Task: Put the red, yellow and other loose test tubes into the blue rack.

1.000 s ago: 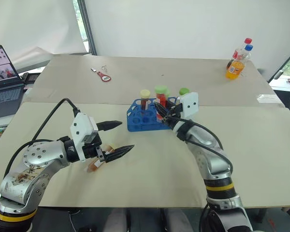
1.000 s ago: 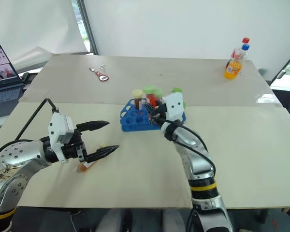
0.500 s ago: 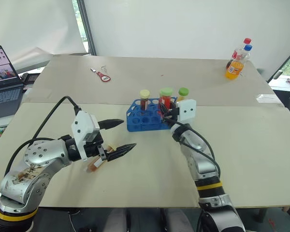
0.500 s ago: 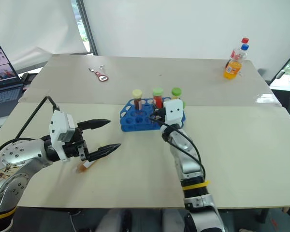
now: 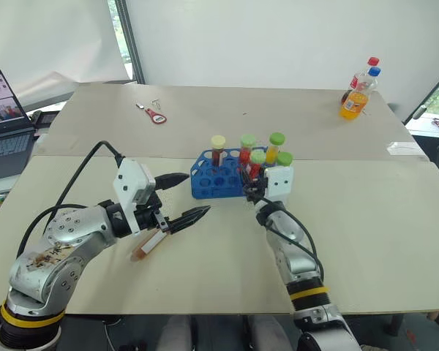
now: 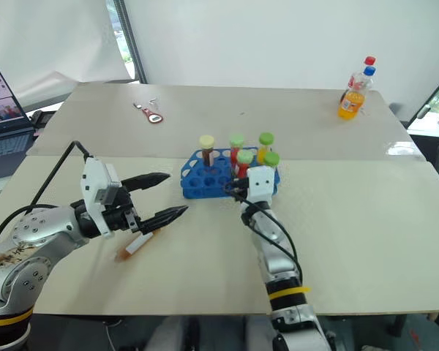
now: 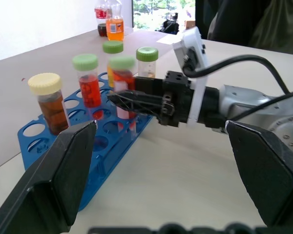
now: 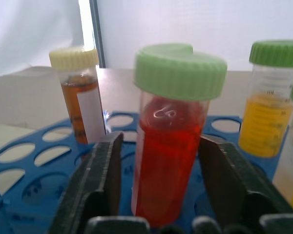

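My right gripper (image 8: 158,185) stands at the blue rack (image 5: 208,183) in the middle of the head view, its fingers (image 8: 105,170) spread a little off a red, green-capped tube (image 8: 173,146) that stands in a hole between them. My left gripper (image 5: 184,199), left of centre, gapes wide and empty above a loose tube (image 5: 148,245) lying on the table (image 5: 380,219).

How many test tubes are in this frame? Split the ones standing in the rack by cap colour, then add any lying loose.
Green-capped test tubes standing in the bright blue plastic rack: 4
Cream-capped test tube of brown liquid, in the rack: 1
Loose orange-filled test tube lying on the beige table: 1
Total: 6
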{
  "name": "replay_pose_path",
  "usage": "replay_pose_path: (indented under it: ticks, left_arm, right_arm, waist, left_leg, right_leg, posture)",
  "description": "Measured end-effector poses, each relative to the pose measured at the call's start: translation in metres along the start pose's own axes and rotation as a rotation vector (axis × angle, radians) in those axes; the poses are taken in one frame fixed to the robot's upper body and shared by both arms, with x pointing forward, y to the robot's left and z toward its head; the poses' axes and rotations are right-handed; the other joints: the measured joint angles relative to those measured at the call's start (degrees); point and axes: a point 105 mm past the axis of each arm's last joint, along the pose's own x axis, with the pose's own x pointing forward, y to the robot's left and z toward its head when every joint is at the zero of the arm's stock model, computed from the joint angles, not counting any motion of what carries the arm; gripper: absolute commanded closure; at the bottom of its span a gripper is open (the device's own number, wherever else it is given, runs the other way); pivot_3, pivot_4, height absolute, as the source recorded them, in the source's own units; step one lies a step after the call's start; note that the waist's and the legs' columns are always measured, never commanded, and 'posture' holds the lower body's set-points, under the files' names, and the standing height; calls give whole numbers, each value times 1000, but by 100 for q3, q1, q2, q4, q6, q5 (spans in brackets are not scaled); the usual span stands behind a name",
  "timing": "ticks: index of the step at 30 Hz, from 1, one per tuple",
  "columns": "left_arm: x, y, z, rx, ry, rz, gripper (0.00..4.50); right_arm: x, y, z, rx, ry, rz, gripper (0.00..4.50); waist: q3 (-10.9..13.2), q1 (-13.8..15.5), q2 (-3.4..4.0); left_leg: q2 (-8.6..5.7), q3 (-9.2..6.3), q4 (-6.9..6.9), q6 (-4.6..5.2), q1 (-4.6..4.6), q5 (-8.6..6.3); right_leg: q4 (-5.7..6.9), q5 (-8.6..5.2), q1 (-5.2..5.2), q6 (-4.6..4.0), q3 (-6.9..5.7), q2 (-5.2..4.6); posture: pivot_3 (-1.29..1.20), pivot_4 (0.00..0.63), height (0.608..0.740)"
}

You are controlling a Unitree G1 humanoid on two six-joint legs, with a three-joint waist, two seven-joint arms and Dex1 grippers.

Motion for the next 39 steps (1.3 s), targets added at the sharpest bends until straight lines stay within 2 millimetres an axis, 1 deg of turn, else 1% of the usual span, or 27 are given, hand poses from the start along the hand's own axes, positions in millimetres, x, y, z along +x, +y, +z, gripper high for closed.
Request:
replay_pose_path:
  ticks: [1, 6, 9, 11, 12, 14, 16, 17, 19, 21, 23, 24, 27, 29, 33, 36, 37, 38, 39]
  left_arm:
    - [0, 1, 0, -1, 11, 5, 0]
    - [-3, 8, -1, 21, 98, 6, 0]
    - [-6, 23, 1, 59, 172, 64, 0]
    - [-12, 30, -1, 82, 254, 89, 0]
    - [-15, 33, -3, 89, 292, 97, 0]
    - [-26, 36, -9, 101, 408, 93, 0]
    - [-39, 37, -21, 72, 560, 73, 0]
    - [-43, 38, -26, 47, 610, 73, 0]
    - [-48, 39, -33, 2, 685, 61, 0]
    - [-48, 36, -43, -40, 742, 41, 0]
    - [-49, 34, -55, -70, 793, 30, 0]
    - [-46, 34, -62, -80, 808, 25, 0]
    - [-30, 32, -73, -80, 813, 8, 0]
    - [-28, 31, -82, -83, 839, 3, 0]
    - [-22, 38, -91, -71, 853, 34, 0]
    - [-17, 35, -97, -56, 865, 22, 0]
    - [-16, 34, -99, -50, 866, 16, 409]
    - [-15, 34, -99, -44, 864, 19, 574]
    - [-14, 35, -99, -40, 861, 23, 934]
  right_arm:
    - [-1, -1, -1, -12, 4, 5, 487]
    - [-13, -4, 11, -98, -17, 78, 487]
    - [-32, -11, 20, -153, -12, 154, 487]
    - [-50, -11, 28, -173, 21, 280, 487]
    - [-56, -8, 34, -169, 37, 355, 487]
    - [-69, 4, 49, -152, 70, 533, 487]
    - [-85, 18, 61, -135, 161, 754, 487]
    - [-90, 21, 66, -131, 203, 830, 487]
    - [-99, 23, 76, -130, 288, 959, 487]
    - [-104, 20, 89, -160, 350, 1034, 487]
    - [-105, 18, 97, -171, 387, 1064, 487]
    - [-107, 18, 99, -165, 408, 1077, 487]
    - [-115, 11, 97, -181, 485, 1101, 487]
    - [-118, 8, 99, -203, 508, 1106, 487]
    - [-123, 2, 100, -230, 546, 1119, 487]
    - [-122, 0, 105, -227, 530, 1114, 487]
    - [-121, 0, 107, -229, 520, 1107, 449]
    - [-120, -1, 109, -233, 514, 1099, 449]
    - [-119, -1, 110, -233, 509, 1094, 449]
  waist:
    - [0, -4, 0]
    - [0, -3, 0]
    - [1, 38, 1]
    - [2, 36, 1]
    - [3, 37, 1]
    - [4, -12, -1]
    - [9, -29, 1]
    - [10, -26, 1]
    - [12, 5, -1]
    - [13, 50, -1]
    - [14, 76, -3]
    - [14, 98, -5]
    - [16, 174, -8]
    - [20, 182, -18]
    - [22, 183, -22]
    - [23, 181, -22]
    - [23, 183, -23]
    - [23, 183, -23]
    - [23, 183, -23]
  left_leg:
    - [0, 0, 0, 0, 0, 0]
    - [-1, -3, -1, 0, -1, 0]
    - [-4, -4, 0, 1, -2, 0]
    - [-3, -1, 0, 1, -2, -1]
    - [-3, -1, 0, 2, -1, -1]
    - [5, 2, -4, 2, 6, -1]
    - [7, 5, -6, 3, 23, -1]
    - [6, 8, -7, 3, 27, -1]
    - [6, 19, -3, 3, 26, -1]
    - [3, 30, -4, 3, 25, -1]
    - [3, 34, -5, 4, 18, -2]
    - [1, 33, -3, 5, 13, -2]
    - [-6, 34, 8, 6, -13, -3]
    - [-5, 35, 9, 10, -14, -5]
    - [-4, 34, 9, 10, -13, -5]
    - [-4, 34, 10, 10, -14, -5]
    - [-3, 33, 10, 10, -14, -5]
    - [-3, 33, 10, 10, -13, -5]
    - [-3, 33, 10, 10, -13, -5]
  right_leg:
    - [0, 0, 0, 0, 0, 0]
    - [-2, 0, -1, 0, -1, 1]
    - [-5, -1, 1, 1, -1, 0]
    - [-8, -1, 2, 2, -1, 0]
    - [-9, -1, 2, 2, -1, 0]
    - [-8, -2, 3, 1, 0, 7]
    - [-2, -8, 13, -7, 0, 9]
    - [-2, -9, 17, -8, 0, 9]
    - [-1, -10, 19, -9, -3, 11]
    - [-5, -12, 22, -7, -4, 10]
    - [-9, -13, 18, -6, -5, 9]
    - [-11, -13, 17, -6, -6, 10]
    - [-13, -12, 2, -4, -7, 6]
    - [-15, -12, 2, -4, -6, 6]
    - [-11, -12, 0, -4, -5, 8]
    - [-10, -12, 0, -4, -5, 7]
    - [-10, -12, 0, -4, -5, 7]
    - [-10, -12, 0, -4, -5, 7]
    - [-10, -12, 1, -4, -5, 6]
  posture:
    - [0, 150, 733]
    - [0, 150, 733]
    - [0, 150, 733]
    - [0, 150, 733]
    - [0, 150, 733]
    - [0, 150, 733]
    - [0, 150, 733]
    - [0, 150, 733]
    - [0, 150, 733]
    - [0, 150, 733]
    - [0, 150, 733]
    - [0, 150, 733]
    - [0, 150, 733]
    - [0, 150, 733]
    - [0, 150, 733]
    - [0, 150, 733]
    - [0, 150, 733]
    - [0, 150, 733]
    - [0, 150, 733]
